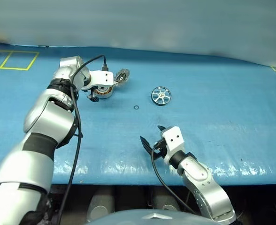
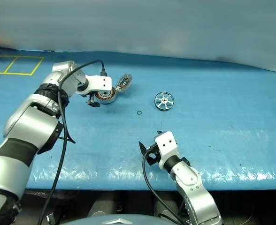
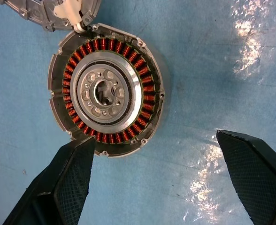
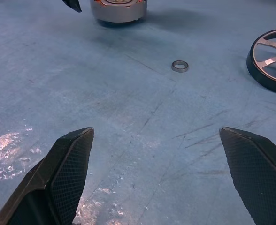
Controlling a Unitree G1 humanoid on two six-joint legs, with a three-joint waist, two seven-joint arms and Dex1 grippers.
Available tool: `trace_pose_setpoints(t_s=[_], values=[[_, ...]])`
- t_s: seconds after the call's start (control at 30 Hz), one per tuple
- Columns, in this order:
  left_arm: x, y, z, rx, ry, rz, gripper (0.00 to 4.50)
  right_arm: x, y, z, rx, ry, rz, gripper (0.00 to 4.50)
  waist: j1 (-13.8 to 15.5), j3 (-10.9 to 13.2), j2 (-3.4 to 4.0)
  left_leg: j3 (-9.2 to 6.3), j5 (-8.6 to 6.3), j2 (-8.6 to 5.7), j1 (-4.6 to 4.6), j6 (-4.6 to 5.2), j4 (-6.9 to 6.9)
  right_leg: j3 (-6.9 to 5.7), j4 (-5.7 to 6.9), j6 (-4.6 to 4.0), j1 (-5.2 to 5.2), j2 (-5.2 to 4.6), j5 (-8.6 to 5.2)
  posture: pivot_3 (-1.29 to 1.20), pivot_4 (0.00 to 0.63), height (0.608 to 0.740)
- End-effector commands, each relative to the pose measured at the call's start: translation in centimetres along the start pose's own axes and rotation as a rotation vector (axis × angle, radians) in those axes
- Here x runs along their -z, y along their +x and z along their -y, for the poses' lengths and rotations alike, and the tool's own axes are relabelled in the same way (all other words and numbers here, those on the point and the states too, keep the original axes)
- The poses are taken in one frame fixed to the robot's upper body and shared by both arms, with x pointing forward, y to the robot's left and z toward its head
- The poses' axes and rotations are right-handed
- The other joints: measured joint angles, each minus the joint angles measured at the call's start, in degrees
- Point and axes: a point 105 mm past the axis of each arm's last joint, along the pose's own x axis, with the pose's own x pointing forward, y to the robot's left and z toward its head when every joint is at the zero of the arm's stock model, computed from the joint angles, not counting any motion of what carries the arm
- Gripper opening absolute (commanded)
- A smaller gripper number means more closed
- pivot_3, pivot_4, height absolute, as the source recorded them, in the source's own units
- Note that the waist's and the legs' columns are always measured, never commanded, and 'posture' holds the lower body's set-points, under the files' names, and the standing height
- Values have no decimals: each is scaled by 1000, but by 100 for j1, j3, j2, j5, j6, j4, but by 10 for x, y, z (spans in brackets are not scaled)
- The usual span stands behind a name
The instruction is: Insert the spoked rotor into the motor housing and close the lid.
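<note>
- Rotor handling: the spoked rotor (image 1: 160, 96) lies flat mid-tabletop (image 1: 232, 117), toward the far edge; it looks rigid, metal, fairly heavy and smooth, so a grip across its dark rim seems safest.
- Motor housing (image 3: 107, 90) sits further left, lid (image 1: 121, 76) hinged open, windings exposed and delicate.
- Left gripper (image 3: 161, 183) hovers released just beside the housing.
- Right gripper (image 4: 157, 173) hangs released near the front edge, holding nothing.

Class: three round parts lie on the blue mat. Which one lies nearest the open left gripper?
The motor housing, with copper windings: the left gripper hangs right over it. The spoked rotor and small ring lie farther off.
</note>
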Motion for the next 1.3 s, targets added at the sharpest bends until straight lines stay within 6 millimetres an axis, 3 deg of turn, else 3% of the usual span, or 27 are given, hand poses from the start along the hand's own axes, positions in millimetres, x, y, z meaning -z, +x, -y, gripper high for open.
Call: trace_pose_setpoints(t_s=[0.03, 0.5, 0.8, 0.93, 1.23, 1.3], values=[[-3, 1, -3, -35, -8, 4, 4470, -13, -5, 1, 20, -17, 45, 4500, 2, 0, 0, 0, 0, 0, 0, 0, 1, 0, 0, 1, 0, 0, 0, 0, 150, 740], [-3, 27, 17, -7, -23, -7, 4470, -10, -9, 1, 63, -2, 45, 4500, 21, -1, -1, 1, 0, -1, 2, 1, 14, 1, 7, 0, 6, 2, 5, 0, 150, 740], [-6, 27, 19, 10, -14, -3, 4470, -9, -8, -1, 67, 9, 48, 4500, 34, -2, -1, 1, 0, -1, 10, 1, 25, 1, 11, 6, 14, 2, 7, 0, 150, 740], [-5, 26, 17, 4, -11, -7, 3606, -9, -6, -3, 61, 10, 50, 4500, 33, -2, -1, 2, 0, -1, 10, 1, 26, 3, 12, 6, 14, 2, 8, 0, 150, 740], [-6, 26, 17, -5, -3, -5, 529, -10, -5, -1, 64, 9, 53, 4500, 27, -5, 0, 4, 0, 0, 13, 2, 27, 5, 15, 6, 15, 3, 8, 0, 150, 740], [-6, 26, 16, -11, 0, -6, 22, -10, -6, -1, 66, 9, 53, 4500, 27, -4, -1, 3, 0, -1, 14, 2, 27, 5, 16, 6, 15, 3, 8, 0, 150, 740]])
